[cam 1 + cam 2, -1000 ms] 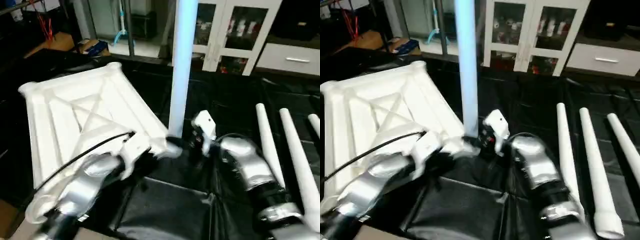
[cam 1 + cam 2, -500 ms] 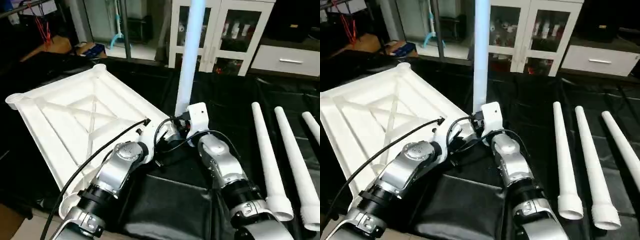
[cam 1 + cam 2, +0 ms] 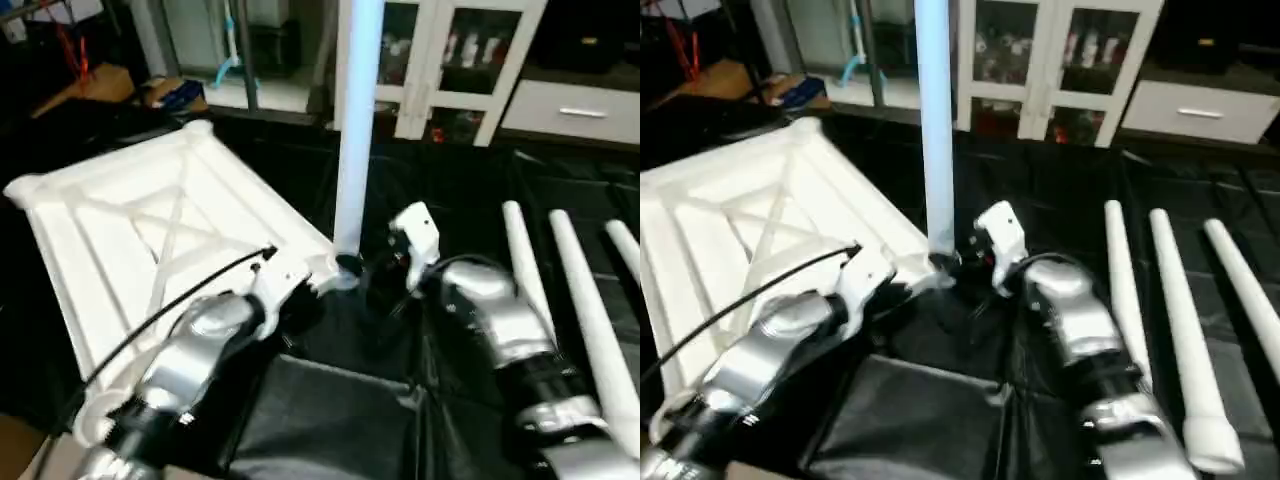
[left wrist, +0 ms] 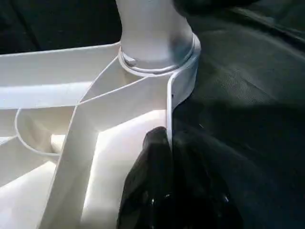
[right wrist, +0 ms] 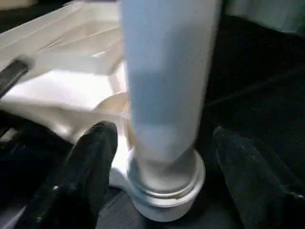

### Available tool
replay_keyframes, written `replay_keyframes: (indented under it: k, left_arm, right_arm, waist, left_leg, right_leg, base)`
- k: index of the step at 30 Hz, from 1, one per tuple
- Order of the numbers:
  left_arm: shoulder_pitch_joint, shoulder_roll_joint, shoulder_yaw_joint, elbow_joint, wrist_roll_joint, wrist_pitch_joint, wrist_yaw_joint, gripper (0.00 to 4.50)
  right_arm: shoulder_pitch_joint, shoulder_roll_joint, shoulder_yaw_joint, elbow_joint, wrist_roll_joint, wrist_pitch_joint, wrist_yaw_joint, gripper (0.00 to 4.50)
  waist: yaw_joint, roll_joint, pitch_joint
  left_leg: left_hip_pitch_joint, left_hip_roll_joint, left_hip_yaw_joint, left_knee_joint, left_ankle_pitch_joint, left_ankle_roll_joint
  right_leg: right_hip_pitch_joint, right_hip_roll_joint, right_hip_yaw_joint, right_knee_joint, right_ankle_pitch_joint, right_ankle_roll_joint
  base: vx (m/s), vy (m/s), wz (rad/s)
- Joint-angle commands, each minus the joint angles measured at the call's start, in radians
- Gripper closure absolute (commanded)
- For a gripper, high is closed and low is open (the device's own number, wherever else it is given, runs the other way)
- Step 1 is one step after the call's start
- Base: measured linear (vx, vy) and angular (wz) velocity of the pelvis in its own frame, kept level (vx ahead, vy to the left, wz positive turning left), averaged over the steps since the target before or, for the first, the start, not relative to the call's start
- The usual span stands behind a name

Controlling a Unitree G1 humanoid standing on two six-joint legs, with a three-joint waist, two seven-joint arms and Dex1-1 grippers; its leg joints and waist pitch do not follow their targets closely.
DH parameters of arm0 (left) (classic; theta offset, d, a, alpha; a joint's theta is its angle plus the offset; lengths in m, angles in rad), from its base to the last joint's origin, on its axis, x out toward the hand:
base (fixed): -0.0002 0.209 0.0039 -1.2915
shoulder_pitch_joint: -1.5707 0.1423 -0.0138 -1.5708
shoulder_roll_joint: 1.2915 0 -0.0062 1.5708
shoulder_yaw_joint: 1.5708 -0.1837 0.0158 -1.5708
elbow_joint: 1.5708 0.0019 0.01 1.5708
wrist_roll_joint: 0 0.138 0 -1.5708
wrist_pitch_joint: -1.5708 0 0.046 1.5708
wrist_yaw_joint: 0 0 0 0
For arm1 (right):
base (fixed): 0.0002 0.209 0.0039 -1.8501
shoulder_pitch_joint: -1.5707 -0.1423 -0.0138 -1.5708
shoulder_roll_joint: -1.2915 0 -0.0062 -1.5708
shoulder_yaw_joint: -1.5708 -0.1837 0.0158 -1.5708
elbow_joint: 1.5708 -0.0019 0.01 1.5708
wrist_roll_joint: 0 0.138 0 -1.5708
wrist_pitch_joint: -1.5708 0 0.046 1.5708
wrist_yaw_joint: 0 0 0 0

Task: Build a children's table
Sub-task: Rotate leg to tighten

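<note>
I see the white ribbed table top (image 3: 150,240) upside down on black cloth (image 3: 330,420). One leg (image 3: 355,130) stands upright in its near corner socket (image 4: 157,62). My left gripper (image 4: 167,157) pinches the rim; my right gripper (image 5: 162,157) spreads around the leg's base.

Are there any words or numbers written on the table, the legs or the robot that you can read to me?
None can be read.
Table top: plain white ribs, no writing.
Upright leg and the spare legs on the black cloth: plain white, no labels.
Right gripper and left gripper: black fingers, no marks.
Bottles in the glass-door cabinet: any labels are too blurred to read.
</note>
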Motion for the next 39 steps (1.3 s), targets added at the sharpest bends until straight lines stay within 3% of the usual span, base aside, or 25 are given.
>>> replay_keyframes:
  k: [1,4,7,10,11,15,16,24,28,34,35,36,37,38,39]
  left_arm:
    - [0.023,0.017,-0.036,-0.061,-0.040,-0.012,-0.075,4.50]
    - [0.046,0.038,-0.033,-0.094,-0.047,-0.019,-0.102,4.50]
    - [0.067,0.051,-0.033,-0.123,-0.061,-0.020,-0.127,4.50]
    - [0.078,0.060,-0.033,-0.143,-0.069,-0.014,-0.138,4.50]
    - [0.081,0.065,-0.035,-0.151,-0.074,-0.009,-0.144,4.50]
    - [0.080,0.071,-0.033,-0.160,-0.079,-0.001,-0.153,4.50]
    - [0.079,0.072,-0.033,-0.158,-0.076,-0.001,-0.155,4.50]
    - [0.083,0.075,-0.037,-0.161,-0.076,0.008,-0.162,4.50]
    - [0.085,0.075,-0.037,-0.163,-0.077,0.011,-0.162,4.50]
    - [0.074,0.047,-0.024,-0.122,-0.057,0.024,-0.105,4.50]
    - [0.036,-0.003,-0.013,-0.058,-0.031,0.039,-0.026,4.50]
    - [0.025,-0.017,-0.010,-0.040,-0.023,0.045,-0.003,4.50]
    - [0.021,-0.021,-0.009,-0.035,-0.020,0.046,0.004,4.50]
    - [-0.018,-0.081,0.012,0.022,-0.019,0.069,0.075,4.50]
    - [-0.033,-0.103,0.021,0.043,-0.018,0.071,0.102,4.50]
  right_arm:
    - [-0.006,-0.033,0.027,-0.029,0.007,0.021,0.090,0.95]
    - [0.002,-0.068,0.053,-0.042,-0.005,0.027,0.143,0.95]
    - [0.012,-0.082,0.061,-0.060,0.007,0.030,0.183,0.95]
    - [0.017,-0.090,0.068,-0.064,0.013,0.016,0.227,1.22]
    - [0.018,-0.090,0.067,-0.058,0.015,0.014,0.237,1.31]
    - [0.013,-0.084,0.063,-0.039,0.020,0.010,0.245,1.47]
    - [0.014,-0.083,0.062,-0.039,0.022,0.015,0.247,1.72]
    - [0.033,-0.068,0.049,-0.044,0.022,0.025,0.223,2.30]
    - [0.046,-0.065,0.051,-0.054,0.028,0.031,0.218,2.52]
    - [0.060,-0.021,0.043,-0.027,-0.020,0.026,0.072,2.57]
    - [0.071,0.031,0.027,-0.010,-0.049,0.048,-0.066,2.57]
    - [0.074,0.046,0.021,-0.004,-0.055,0.054,-0.104,2.58]
    - [0.075,0.050,0.020,-0.003,-0.057,0.056,-0.116,2.59]
    - [0.083,0.097,0.006,0.015,-0.092,0.068,-0.255,2.59]
    - [0.086,0.116,0.001,0.021,-0.099,0.077,-0.297,2.59]
  waist:
    - [0.005,-0.016,-0.064]
    - [0.018,-0.016,-0.066]
    - [0.020,-0.016,-0.065]
    - [0.021,-0.016,-0.060]
    - [0.021,-0.016,-0.057]
    - [0.020,-0.017,-0.056]
    - [0.021,-0.013,-0.056]
    - [0.020,-0.014,-0.062]
    - [0.019,-0.015,-0.062]
    - [0.013,-0.013,-0.057]
    - [0.010,-0.015,-0.056]
    - [0.005,-0.015,-0.051]
    - [0.006,-0.015,-0.052]
    - [0.000,-0.016,-0.048]
    - [-0.002,-0.015,-0.046]
  left_leg:
    - [0.008,0.054,-0.021,-0.064,-0.146,0.096]
    - [0.013,0.053,-0.016,-0.057,-0.085,0.124]
    - [0.010,0.054,-0.016,-0.056,-0.086,0.132]
    - [0.011,0.055,-0.017,-0.059,-0.140,0.112]
    - [0.012,0.055,-0.018,-0.062,-0.183,0.090]
    - [0.015,0.054,-0.018,-0.064,-0.218,0.057]
    - [0.015,0.054,-0.020,-0.065,-0.221,0.054]
    - [0.011,0.052,-0.019,-0.060,-0.166,0.067]
    - [0.010,0.052,-0.020,-0.060,-0.168,0.071]
    - [0.011,0.051,-0.021,-0.066,-0.215,0.044]
    - [0.010,0.051,-0.023,-0.068,-0.234,0.034]
    - [0.014,0.050,-0.022,-0.071,-0.258,0.020]
    - [0.016,0.048,-0.023,-0.070,-0.274,0.009]
    - [0.013,0.047,-0.027,-0.074,-0.305,-0.010]
    - [0.022,0.045,-0.028,-0.075,-0.348,-0.026]
  right_leg:
    - [0.043,-0.052,0.041,-0.050,-0.153,-0.245]
    - [0.043,-0.049,0.041,-0.038,-0.064,-0.276]
    - [0.043,-0.050,0.041,-0.037,-0.070,-0.275]
    - [0.042,-0.052,0.042,-0.045,-0.141,-0.264]
    - [0.039,-0.052,0.043,-0.050,-0.200,-0.250]
    - [0.035,-0.051,0.045,-0.055,-0.248,-0.231]
    - [0.035,-0.051,0.046,-0.055,-0.250,-0.228]
    - [0.040,-0.050,0.044,-0.045,-0.173,-0.240]
    - [0.041,-0.050,0.043,-0.046,-0.182,-0.240]
    - [0.038,-0.049,0.043,-0.053,-0.242,-0.224]
    - [0.039,-0.051,0.043,-0.056,-0.272,-0.213]
    - [0.031,-0.048,0.045,-0.065,-0.313,-0.198]
    - [0.031,-0.050,0.045,-0.067,-0.339,-0.193]
    - [0.033,-0.052,0.044,-0.070,-0.399,-0.173]
    - [0.026,-0.050,0.043,-0.079,-0.460,-0.149]
  base:
    - [0.000,0.000,0.00]
    - [0.000,0.000,0.00]
    - [0.000,0.000,0.00]
    - [0.000,0.000,0.00]
    - [0.000,0.000,0.00]
    - [0.000,0.000,0.00]
    - [0.000,0.000,0.00]
    - [0.000,0.000,0.00]
    - [0.000,0.000,0.00]
    - [0.000,0.000,0.00]
    - [0.000,0.000,0.00]
    - [0.000,0.000,0.00]
    - [0.000,0.000,0.00]
    - [0.000,0.000,0.00]
    - [0.000,0.000,0.00]
